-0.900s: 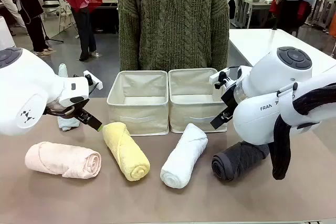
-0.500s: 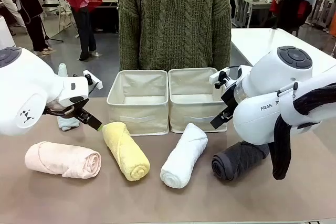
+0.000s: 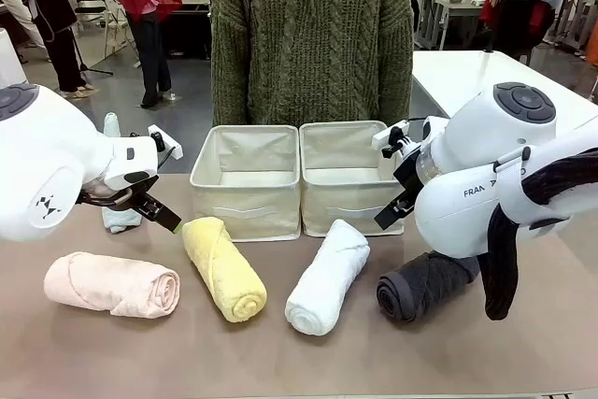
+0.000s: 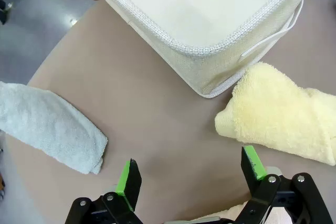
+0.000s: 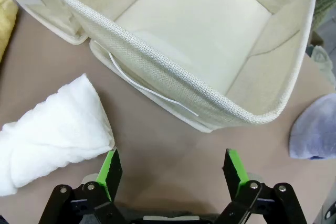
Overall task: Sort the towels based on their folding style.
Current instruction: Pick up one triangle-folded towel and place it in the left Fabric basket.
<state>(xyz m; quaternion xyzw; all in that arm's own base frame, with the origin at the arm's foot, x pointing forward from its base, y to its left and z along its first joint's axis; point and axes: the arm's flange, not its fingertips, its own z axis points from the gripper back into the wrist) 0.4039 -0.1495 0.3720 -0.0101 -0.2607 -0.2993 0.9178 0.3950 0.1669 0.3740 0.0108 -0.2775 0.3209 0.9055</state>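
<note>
Front view across the table [image 3: 280, 357], read from my left, with every place given against the left fabric bin [image 3: 245, 205]. The pink rolled towel [image 3: 112, 284] lies well to the left of that bin and nearer to me. The pale teal cone-shaped towel [image 3: 120, 220] appears to stand upright to the left of the bin, about level with its front wall. My left gripper [image 4: 190, 169] hovers between the teal towel and the bin's front left corner, jaws spread wide and holding nothing, one green pad [image 4: 253, 162] just above the end of the yellow rolled towel [image 3: 224, 268]. That yellow roll lies just in front of the bin, its far end close to the front wall. A person in a green knitted sweater [image 3: 308, 35] stands behind the bin. The right fabric bin [image 3: 341, 205] sits touching its right side. The white rolled towel [image 3: 327, 276] lies to the front right of the left bin. My right gripper [image 5: 172, 165] hangs farther right, also wide open and empty. The dark grey rolled towel [image 3: 420, 285] lies farther right again, partly under my right arm. The lavender-blue towel [image 5: 312, 127] sits farthest right, beyond the right bin; its shape is mostly hidden.
</note>
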